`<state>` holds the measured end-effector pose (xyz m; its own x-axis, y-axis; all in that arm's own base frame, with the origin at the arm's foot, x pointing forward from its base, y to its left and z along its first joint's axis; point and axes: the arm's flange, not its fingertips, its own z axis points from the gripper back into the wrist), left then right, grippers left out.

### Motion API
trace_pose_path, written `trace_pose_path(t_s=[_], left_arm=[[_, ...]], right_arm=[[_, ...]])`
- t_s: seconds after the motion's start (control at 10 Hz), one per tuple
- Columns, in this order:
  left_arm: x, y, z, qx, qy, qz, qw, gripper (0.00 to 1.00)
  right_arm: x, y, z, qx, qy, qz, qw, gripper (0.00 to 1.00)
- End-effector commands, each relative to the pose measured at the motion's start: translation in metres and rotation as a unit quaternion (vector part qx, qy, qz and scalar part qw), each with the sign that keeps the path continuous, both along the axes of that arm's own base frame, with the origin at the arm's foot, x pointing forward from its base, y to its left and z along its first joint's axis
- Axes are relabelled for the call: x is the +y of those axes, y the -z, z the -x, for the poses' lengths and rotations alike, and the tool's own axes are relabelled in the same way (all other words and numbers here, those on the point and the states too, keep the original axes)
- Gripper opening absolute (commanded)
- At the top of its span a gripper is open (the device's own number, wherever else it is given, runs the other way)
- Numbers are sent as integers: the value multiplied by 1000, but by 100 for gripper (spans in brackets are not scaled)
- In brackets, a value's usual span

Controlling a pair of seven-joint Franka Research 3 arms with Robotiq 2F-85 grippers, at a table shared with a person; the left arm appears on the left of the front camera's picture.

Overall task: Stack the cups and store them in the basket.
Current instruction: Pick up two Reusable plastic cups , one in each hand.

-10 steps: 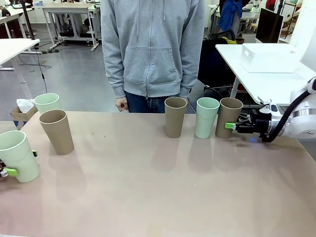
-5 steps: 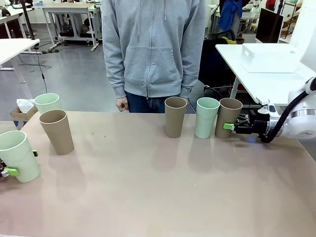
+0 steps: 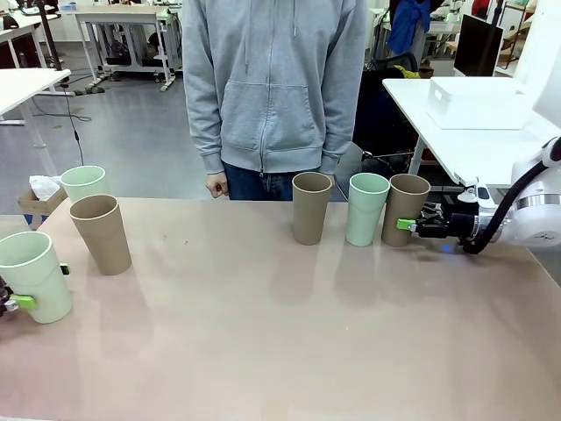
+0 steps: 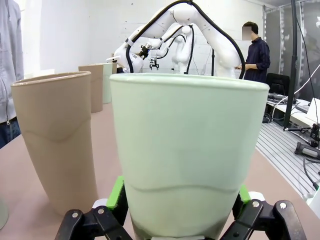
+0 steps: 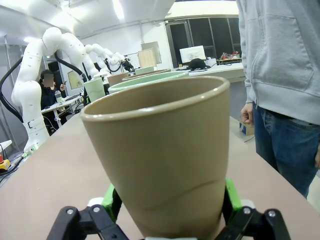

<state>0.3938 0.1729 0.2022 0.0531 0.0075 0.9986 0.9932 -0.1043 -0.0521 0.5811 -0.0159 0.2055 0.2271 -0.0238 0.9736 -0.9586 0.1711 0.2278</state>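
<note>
- All six cups stand on the worktop [image 3: 280, 351] mouth up and narrow base down, long axis vertical, each one alone.
- The near mint cup [image 3: 33, 272] stands at the left edge, towards the near corner.
- The left gripper [image 3: 44, 287] comes in level over the left edge. Its jaws are released and spread wide, with one green pad [image 4: 117, 192] on each side of that cup, low on its wall.
- The left tan cup [image 3: 101, 232] stands farther along the left edge, near the near mint cup but apart from it.
- The far mint cup [image 3: 83, 181] is behind it at the far left corner, with its base hidden.
- Three cups form a row along the far edge, right of the middle: the middle tan cup [image 3: 311, 207], the right mint cup [image 3: 367, 209] and the right tan cup [image 3: 408, 202].
- The last two stand just beside each other. The middle tan cup stands a little apart from them.
- The right gripper [image 3: 408, 222] reaches in level from the right edge, and its jaws straddle the lower half of the right tan cup. I cannot tell whether they are clenched on it or only flank it.
- The basket [image 3: 478, 103] sits on a separate white table [image 3: 456, 149] beyond the far right corner, well apart from the cups.
- A person in a grey hoodie stands at the far edge, with one hand [image 3: 215, 186] hanging just above it.
</note>
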Motion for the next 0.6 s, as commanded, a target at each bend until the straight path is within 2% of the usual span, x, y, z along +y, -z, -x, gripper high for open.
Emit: trace_pose_path(t_s=[0.0, 0.1, 0.2, 0.3, 0.4, 0.5], left_arm=[[-3, -3, 7, -21, -8, 16, 1000, 100], [-2, -4, 7, -21, -7, 17, 1000, 100], [-2, -4, 7, -24, -6, 18, 1000, 100], [-2, -4, 7, -22, -8, 16, 1000, 81], [-2, -3, 7, -24, -7, 17, 1000, 81], [-2, -4, 7, -27, -6, 18, 999, 62]], right_arm=[[6, -4, 0, 13, 0, -6, 1000, 100], [7, -3, 0, 14, -2, -5, 1000, 100], [7, -3, 0, 18, -5, -3, 1000, 87], [7, -3, 0, 19, -5, -3, 1000, 80], [7, -3, 0, 18, -7, -3, 1000, 67], [7, -3, -1, 19, -6, -2, 1000, 60]])
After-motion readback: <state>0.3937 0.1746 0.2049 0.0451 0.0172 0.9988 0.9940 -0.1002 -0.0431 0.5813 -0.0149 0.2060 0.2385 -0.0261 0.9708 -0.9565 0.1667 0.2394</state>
